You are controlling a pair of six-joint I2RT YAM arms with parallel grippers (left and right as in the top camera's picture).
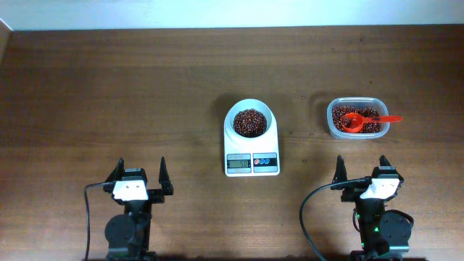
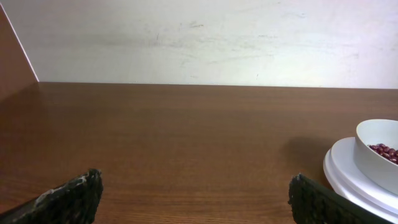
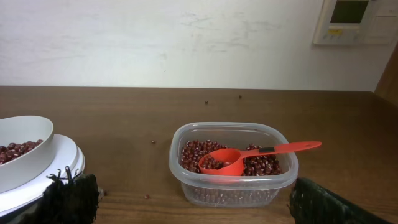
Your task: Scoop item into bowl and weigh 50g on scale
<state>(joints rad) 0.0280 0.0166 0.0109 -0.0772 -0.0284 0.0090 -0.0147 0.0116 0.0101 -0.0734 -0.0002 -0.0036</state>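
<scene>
The white bowl sits on the white scale at the table's centre and holds dark reddish-brown beans. It also shows in the left wrist view and the right wrist view. More beans fill a clear plastic tub to the right, with a red scoop lying in it, handle to the right. The scoop holds a few beans. My left gripper is open and empty near the front left. My right gripper is open and empty in front of the tub.
A few stray beans lie on the wood near the tub. The table's back edge meets a white wall. A white wall panel hangs at the far right.
</scene>
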